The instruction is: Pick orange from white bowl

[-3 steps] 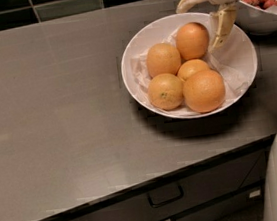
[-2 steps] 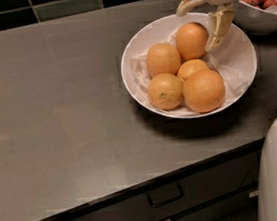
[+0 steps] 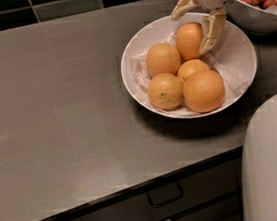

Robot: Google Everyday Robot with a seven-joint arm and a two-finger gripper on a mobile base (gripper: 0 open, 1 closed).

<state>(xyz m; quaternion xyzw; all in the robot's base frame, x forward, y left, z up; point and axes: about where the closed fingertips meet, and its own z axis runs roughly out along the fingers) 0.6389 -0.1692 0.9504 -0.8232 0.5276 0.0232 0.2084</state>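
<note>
The white bowl [image 3: 238, 65], lined with crumpled white paper, sits at the right of the grey counter and holds several oranges. The orange [image 3: 188, 41], smooth and slightly oval, lies at the back of the pile. My gripper [image 3: 189, 33] comes down from the top right and is open. One finger [image 3: 180, 9] is by the bowl's far rim, behind the orange. The other finger [image 3: 212, 32] rests against the orange's right side. An orange with a dark speck [image 3: 165, 91] lies at the front left, and the biggest orange [image 3: 204, 91] at the front.
A second white bowl with red fruit [image 3: 261, 1] stands close behind at the top right. A white rounded robot part [image 3: 275, 161] fills the lower right corner. The counter's front edge runs above drawers with handles [image 3: 165, 195]. Dark tiles back the counter.
My gripper has shifted slightly left and down, closing in around the back orange. The white robot part at the lower right has risen into more of the view.
</note>
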